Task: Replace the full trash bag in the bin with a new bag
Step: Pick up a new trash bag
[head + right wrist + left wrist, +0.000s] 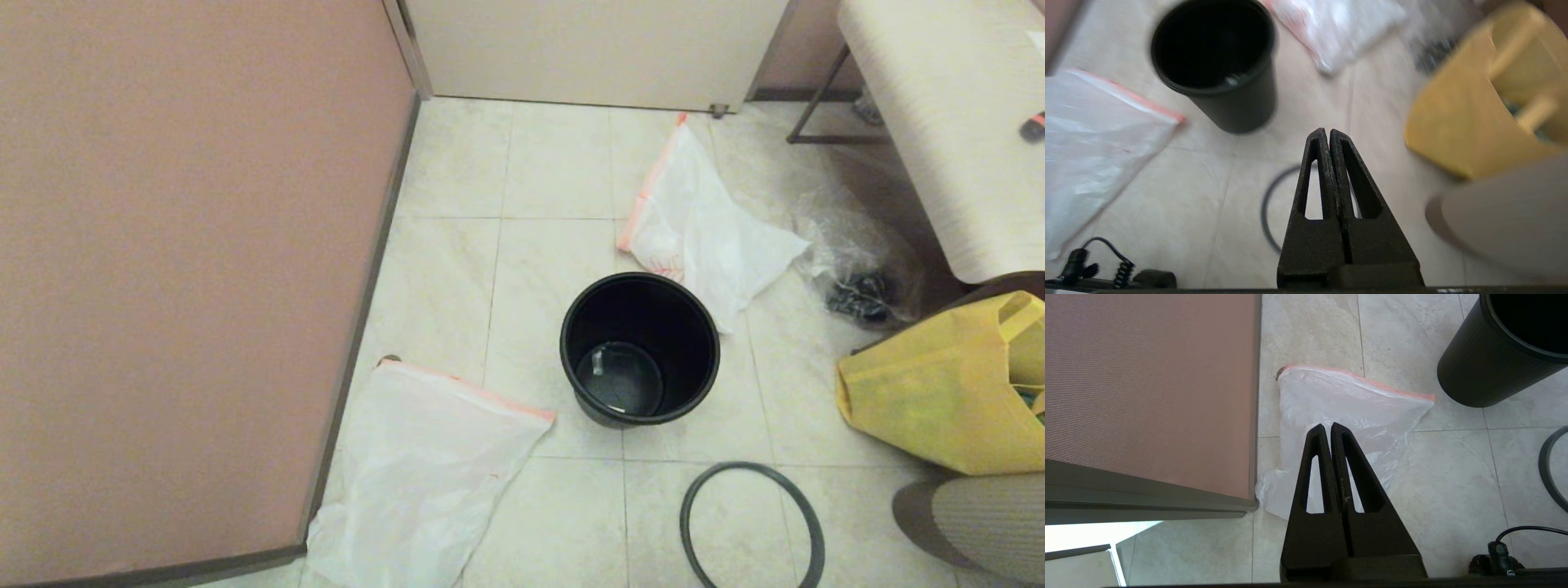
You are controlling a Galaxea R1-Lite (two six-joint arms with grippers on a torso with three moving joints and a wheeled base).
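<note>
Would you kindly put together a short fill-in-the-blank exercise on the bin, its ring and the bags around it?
1. The bin stands upright with no ____ inside it.
2. The dark grey ring lies flat on the ____, apart from the bin.
3. Each white bag has an orange-red ____.
4. The yellow tote sits on the robot's ____ side.

Missing words: bag; floor; hem; right

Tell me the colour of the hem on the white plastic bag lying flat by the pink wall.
Orange-red hem on the white plastic bag; clearest in the left wrist view.
</note>
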